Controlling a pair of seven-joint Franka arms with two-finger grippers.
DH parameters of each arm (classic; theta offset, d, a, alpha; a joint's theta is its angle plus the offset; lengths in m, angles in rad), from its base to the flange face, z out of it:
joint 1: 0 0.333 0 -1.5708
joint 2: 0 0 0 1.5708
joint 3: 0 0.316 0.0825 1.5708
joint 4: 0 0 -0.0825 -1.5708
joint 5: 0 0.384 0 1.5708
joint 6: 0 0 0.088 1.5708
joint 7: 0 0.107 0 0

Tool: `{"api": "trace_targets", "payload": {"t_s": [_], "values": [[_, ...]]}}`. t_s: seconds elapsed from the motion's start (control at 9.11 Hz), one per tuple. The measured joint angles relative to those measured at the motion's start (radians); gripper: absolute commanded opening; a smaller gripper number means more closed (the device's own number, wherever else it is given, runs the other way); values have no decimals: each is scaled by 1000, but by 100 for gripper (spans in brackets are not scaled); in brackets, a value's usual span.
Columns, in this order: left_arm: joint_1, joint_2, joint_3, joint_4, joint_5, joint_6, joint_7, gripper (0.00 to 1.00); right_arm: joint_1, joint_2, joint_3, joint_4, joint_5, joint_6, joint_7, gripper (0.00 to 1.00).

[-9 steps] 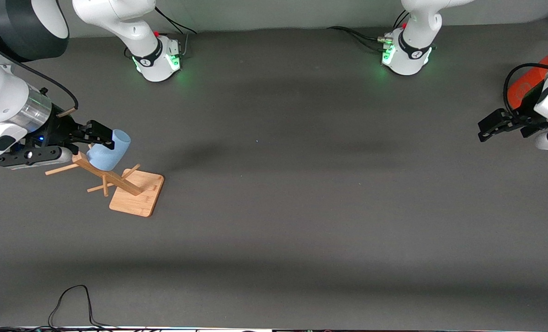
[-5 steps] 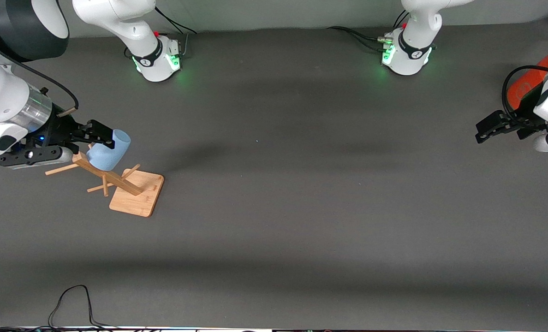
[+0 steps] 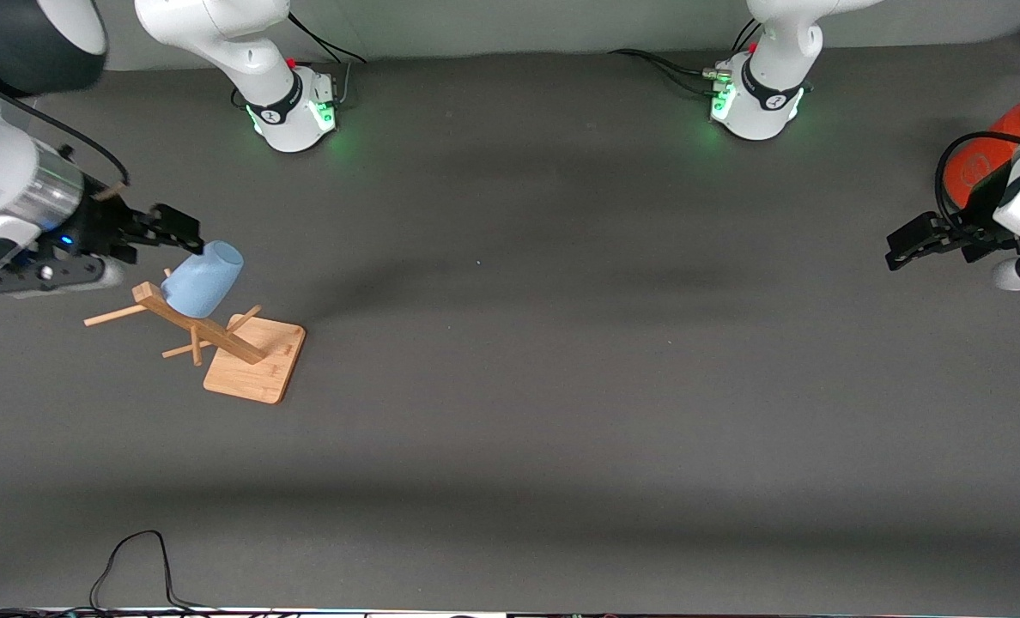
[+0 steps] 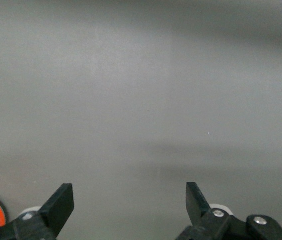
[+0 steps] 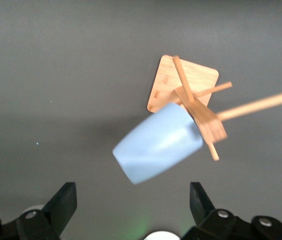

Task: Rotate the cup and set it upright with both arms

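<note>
Nothing of the task appears done yet: the cup (image 3: 203, 278) is hung mouth-down and tilted on a peg of the wooden rack (image 3: 233, 348), toward the right arm's end of the table (image 3: 527, 403). The right gripper (image 3: 182, 233) is held just beside the cup's closed end, jaws wide and empty. The left gripper (image 3: 907, 246) waits wide open near the orange cylinder (image 3: 982, 154). Grasping, rotating and uprighting are judged outstanding.

orange cylinder (image 3: 982, 159) at 3 o'clock is mostly blocked by the left arm, and its lid's chopped off by the frame edge
</note>
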Motion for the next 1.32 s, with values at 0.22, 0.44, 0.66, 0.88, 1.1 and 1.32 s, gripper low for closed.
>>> {"api": "trace_targets", "payload": {"t_s": [0.22,0.44,0.66,0.88,1.1,1.32], "values": [[0,0,1,-4,1,-4,0,100,0,-30,-3,7,34,-80,149,100],[1,0,0,-12,1,-4,10,100,0,-43,-15,6,141,-147,435,100],[1,0,1,-12,2,-3,30,100,-1,-32,-24,-2,172,-173,626,100],[1,-1,1,-12,2,-1,40,100,-3,-1,-44,-10,173,-186,696,100],[1,-1,1,-12,2,0,50,100,-7,58,-65,-15,194,-184,723,100],[1,-2,1,-12,2,0,55,100,-14,122,-79,-16,249,-152,765,100]]}}
